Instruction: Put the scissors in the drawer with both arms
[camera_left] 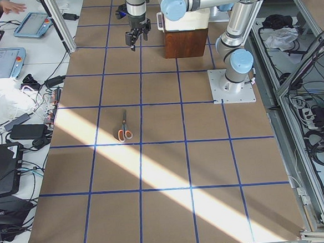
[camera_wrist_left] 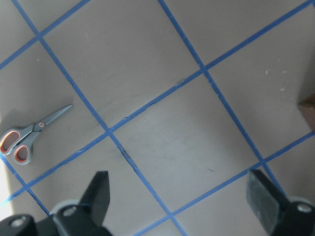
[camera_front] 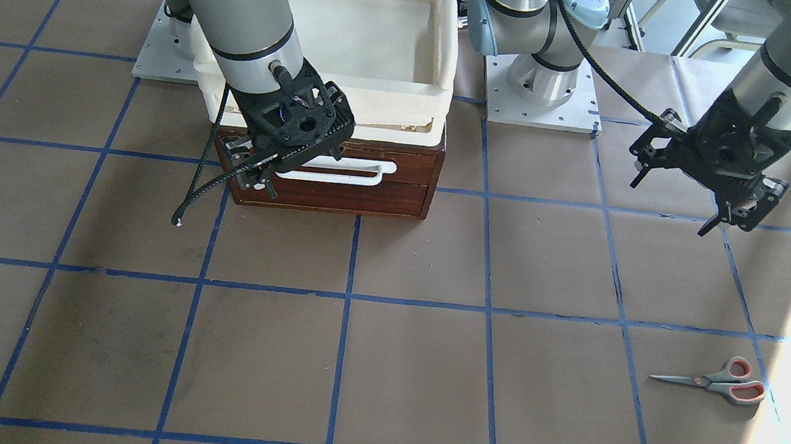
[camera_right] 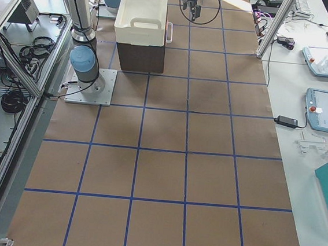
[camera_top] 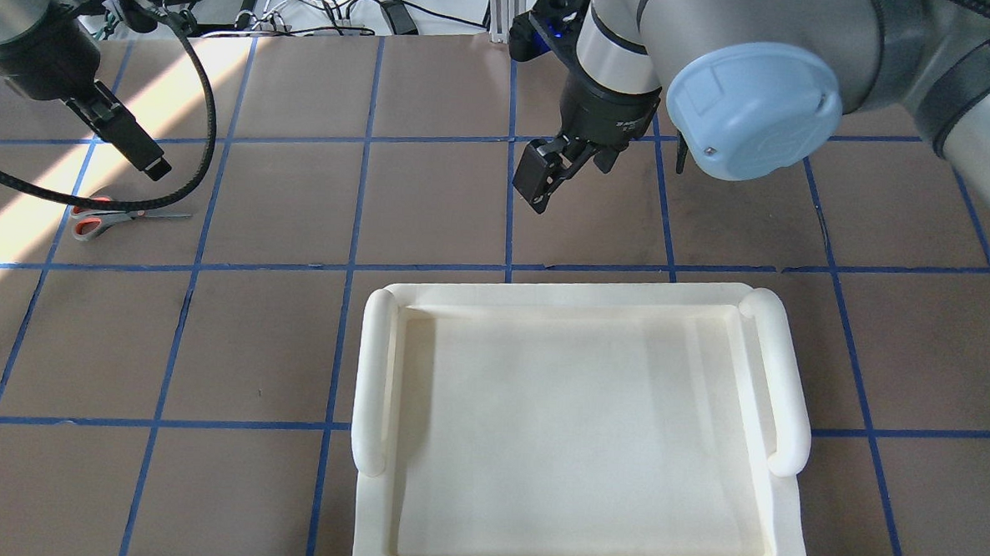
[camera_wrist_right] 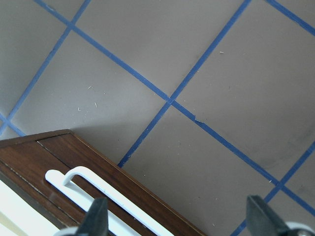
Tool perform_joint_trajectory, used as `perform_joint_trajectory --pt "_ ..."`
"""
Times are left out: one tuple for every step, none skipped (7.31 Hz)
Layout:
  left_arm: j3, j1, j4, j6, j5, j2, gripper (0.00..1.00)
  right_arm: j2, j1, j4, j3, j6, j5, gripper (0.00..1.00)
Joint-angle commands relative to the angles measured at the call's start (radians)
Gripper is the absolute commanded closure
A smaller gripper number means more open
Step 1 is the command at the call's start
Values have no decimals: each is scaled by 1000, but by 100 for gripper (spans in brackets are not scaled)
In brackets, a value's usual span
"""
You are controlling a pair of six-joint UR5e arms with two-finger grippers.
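- The scissors (camera_top: pixel 122 216) lie flat on the desk (camera_top: pixel 464 218), far out on the robot's left and well apart from the drawer (camera_front: pixel 340 191).
- The drawer is shut and sits under a white tray (camera_front: pixel 448 53).
- From overhead, the scissors' long axis runs 9 to 3 o'clock, with the loops at 9 and the blade tips at 3.
- The left hand (camera_wrist_left: pixel 179 196) hangs above the desk with its fingers spread wide, holding nothing.
- In the left wrist view the scissors sit at about 10 o'clock from that hand. From overhead they are near, at about 6 o'clock.
- The right hand (camera_wrist_right: pixel 177 219) is just as wide open and empty. It hovers before the drawer front, by the end of the white handle (camera_front: pixel 390 169).
- The left arm is by far the nearer to the scissors, so the pick looks like its job, and the drawer the right arm's.
- To grip, the left fingers should probably close across the long axis, along 12 to 6 o'clock.
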Motion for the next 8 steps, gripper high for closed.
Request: perform_joint_trajectory --pt "-3 100 3 285 -2 -62 0 46 -10 70 -36 -310 19 0" --pt "-3 129 14 388 0 -103 0 90 -12 111 -66 -430 19 0" --pt "-3 138 87 497 28 -149 0 138 -10 143 -92 -504 19 1" --pt "-3 143 153 606 77 -187 0 169 -10 174 -98 -632 17 1" --pt "-3 173 193 709 76 -232 0 192 -9 232 -100 -663 14 0" --pt "-1 207 244 818 76 -276 0 221 -4 248 -112 -692 17 0" --pt "-1 221 302 901 79 -319 0 252 11 281 -135 -739 10 2" --pt "0 239 310 946 73 -358 0 261 45 288 -136 -815 -25 2"
